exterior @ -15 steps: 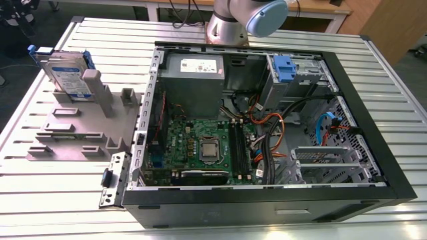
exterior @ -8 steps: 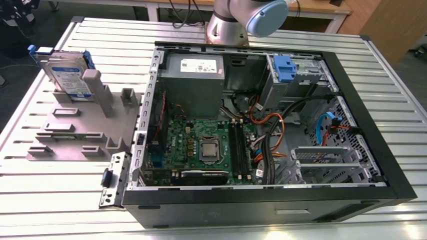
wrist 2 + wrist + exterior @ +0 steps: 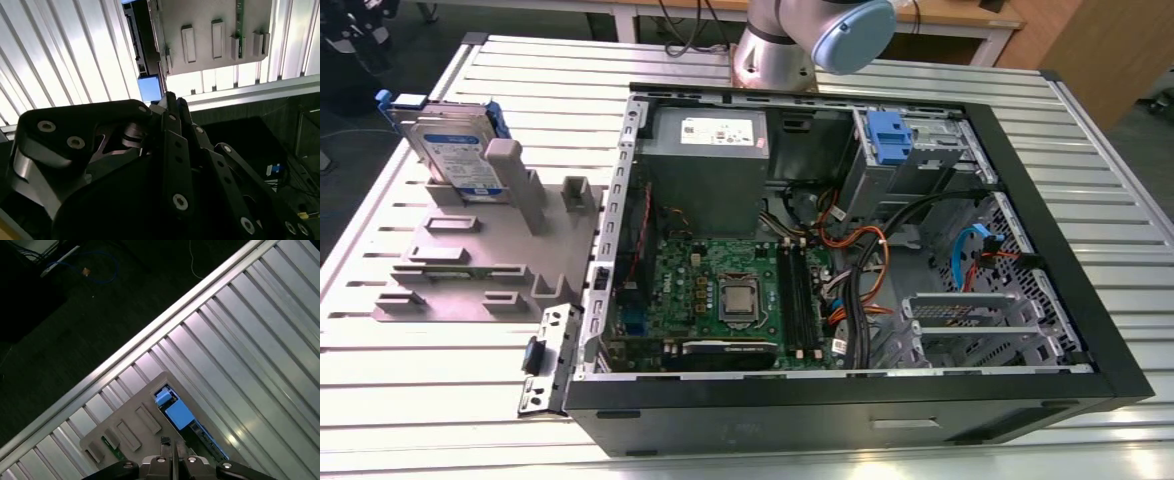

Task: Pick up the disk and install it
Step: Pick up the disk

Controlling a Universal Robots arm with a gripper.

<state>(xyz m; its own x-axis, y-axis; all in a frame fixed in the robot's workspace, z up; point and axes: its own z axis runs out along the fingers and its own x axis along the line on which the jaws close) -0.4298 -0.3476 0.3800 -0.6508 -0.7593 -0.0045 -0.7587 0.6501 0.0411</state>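
At the exterior view's left, the flat silver metal disk with a white-and-blue label and blue plastic rails (image 3: 454, 150) stands upright on its edge in a slot of a grey plastic stand (image 3: 467, 260). The stand rests on the ribbed aluminium table (image 3: 440, 400), just beside the open black computer case (image 3: 854, 410). Inside the case lie a green motherboard (image 3: 720, 290), a grey power-supply box (image 3: 707, 150) and a blue plastic clip (image 3: 890, 135). In both wrist views the black claw (image 3: 172, 447) (image 3: 170, 97) hangs above the table, its fingertips pressed together and gripping nothing. The disk (image 3: 172, 407) shows beyond them, apart from the claw.
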